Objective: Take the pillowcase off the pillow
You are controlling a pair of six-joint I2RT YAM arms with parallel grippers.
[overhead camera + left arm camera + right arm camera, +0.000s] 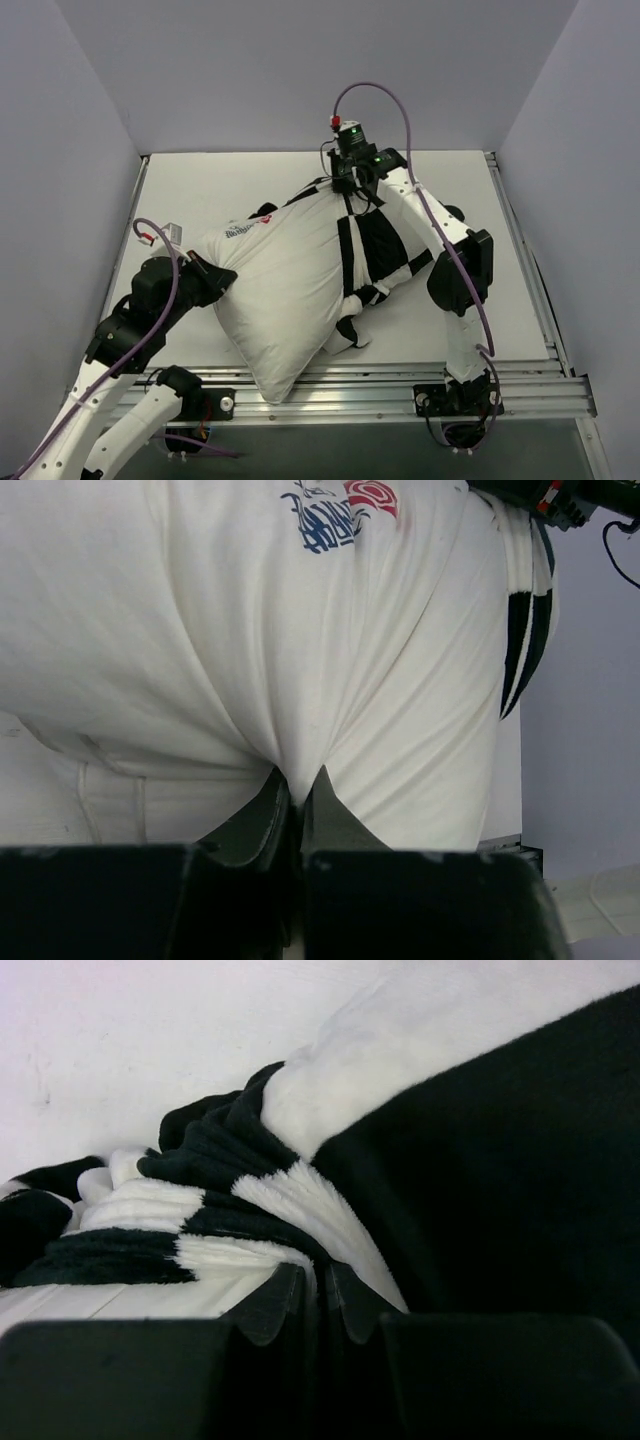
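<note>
The plump white pillow (pixel 275 300) lies across the middle of the table, its label (pixel 245 230) at the far left, and it also fills the left wrist view (pixel 300 630). The black-and-white checkered pillowcase (pixel 375 245) is bunched over the pillow's right end. My left gripper (pixel 222 277) is shut on the pillow's left corner (pixel 296 775). My right gripper (pixel 345 185) is shut on a fold of the pillowcase (pixel 290 1215) at the far end, holding it a little raised.
The table's metal front rail (pixel 380 385) runs under the pillow's near corner. Grey walls close in the left, right and back. A small white and red item (pixel 165 233) on my left gripper is its camera. Bare table (pixel 510 300) lies to the right.
</note>
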